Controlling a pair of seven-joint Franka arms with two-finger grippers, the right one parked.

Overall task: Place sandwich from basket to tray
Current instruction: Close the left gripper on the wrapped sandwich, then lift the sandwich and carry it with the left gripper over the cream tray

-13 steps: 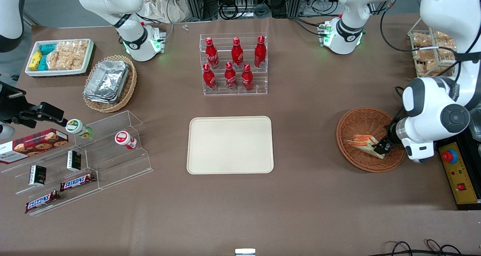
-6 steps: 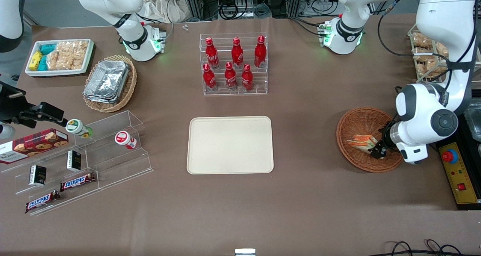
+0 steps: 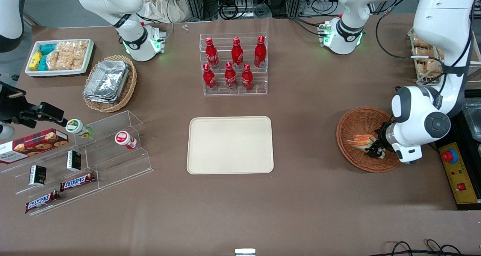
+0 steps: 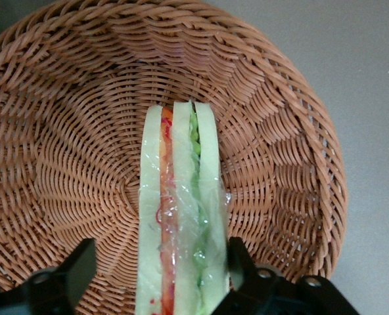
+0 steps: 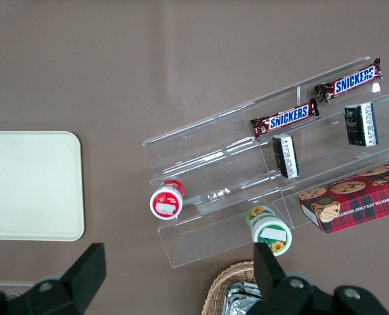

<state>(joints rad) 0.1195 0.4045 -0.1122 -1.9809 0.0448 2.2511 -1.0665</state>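
Sandwich (image 4: 179, 216) in basket (image 4: 63, 131), between spread hand (image 4: 161, 275) fingers.

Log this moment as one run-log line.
phase: grasp approach | tool: open, straddling sandwich | sandwich: in basket | tray: empty

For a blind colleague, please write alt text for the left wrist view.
The robot's open hand straddles a plastic-wrapped sandwich lying in a reddish-brown wicker basket, one finger on each side, with a gap on one side. The sandwich shows white bread with orange-red and green filling.
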